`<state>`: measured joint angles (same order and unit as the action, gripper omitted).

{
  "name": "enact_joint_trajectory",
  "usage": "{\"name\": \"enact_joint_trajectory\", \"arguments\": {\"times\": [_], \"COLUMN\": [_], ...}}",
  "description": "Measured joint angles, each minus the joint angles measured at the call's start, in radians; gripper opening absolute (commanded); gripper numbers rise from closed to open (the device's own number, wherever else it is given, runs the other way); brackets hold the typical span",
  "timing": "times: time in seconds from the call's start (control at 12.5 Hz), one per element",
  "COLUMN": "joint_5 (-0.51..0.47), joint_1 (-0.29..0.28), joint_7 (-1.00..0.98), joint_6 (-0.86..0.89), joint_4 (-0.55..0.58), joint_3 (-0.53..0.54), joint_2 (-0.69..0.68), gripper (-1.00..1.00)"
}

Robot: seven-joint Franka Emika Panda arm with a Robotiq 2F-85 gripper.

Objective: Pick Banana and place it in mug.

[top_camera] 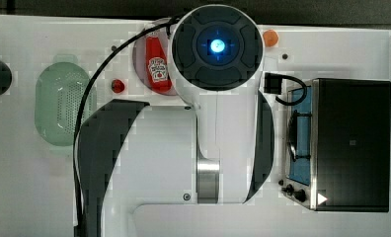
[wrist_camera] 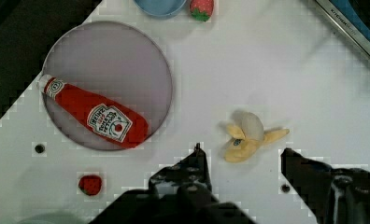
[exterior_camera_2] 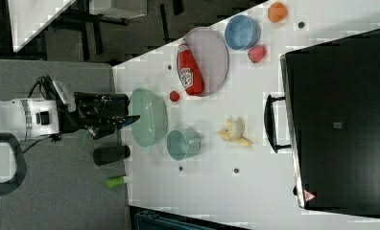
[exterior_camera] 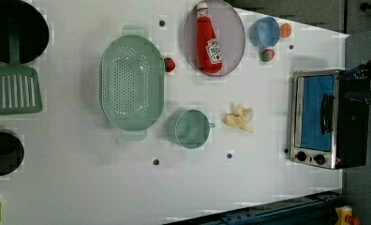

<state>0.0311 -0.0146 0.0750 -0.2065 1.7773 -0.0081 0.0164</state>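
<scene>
Banana (exterior_camera: 240, 118) lies loose on the white desk (exterior_camera: 268, 187), peel flaps splayed, just right of the mug (exterior_camera: 189, 128) in the left view, near but apart. Toaster oven (exterior_camera: 322, 119) further right. Gripper (wrist_camera: 244, 161) hangs above, fingers (wrist_camera: 192, 170) spread wide, holding nothing; the banana sits just off the gap between them.

Risks, as judged:
- Pinching only a floppy peel flap; the toy could dangle and miss the mug.
- A soft, irregular shape could slip.
- Clipping the mug's rim could tip it.

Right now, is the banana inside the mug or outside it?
Outside. The banana lies on the white table, apart from the mug.
</scene>
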Motion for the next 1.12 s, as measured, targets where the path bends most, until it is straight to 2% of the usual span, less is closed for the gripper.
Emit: {"name": "enact_joint_trajectory", "arguments": {"times": [0.08, 0.16, 0.32, 0.48, 0.64, 0.8, 1.12], "joint_5": [0.020, 0.016, 0.011, 0.005, 0.010, 0.036, 0.006], "joint_1": [0.003, 0.009, 0.010, 0.011, 0.006, 0.008, 0.019], "joint_7": [0.000, 0.000, 0.000, 0.000, 0.000, 0.001, 0.001], "joint_6": [0.067, 0.153, 0.205, 0.090, -0.022, -0.133, -0.460], "joint_4": [0.084, 0.184, 0.305, 0.320, 0.336, 0.422, 0.613], "joint_3": [-0.001, -0.001, -0.008, -0.009, -0.018, -0.032, -0.025], "joint_2": [0.070, 0.177, 0.371, 0.470, 0.466, 0.403, 0.132], "gripper": [0.76, 1.00, 1.00, 1.00, 1.00, 1.00, 1.00]}}
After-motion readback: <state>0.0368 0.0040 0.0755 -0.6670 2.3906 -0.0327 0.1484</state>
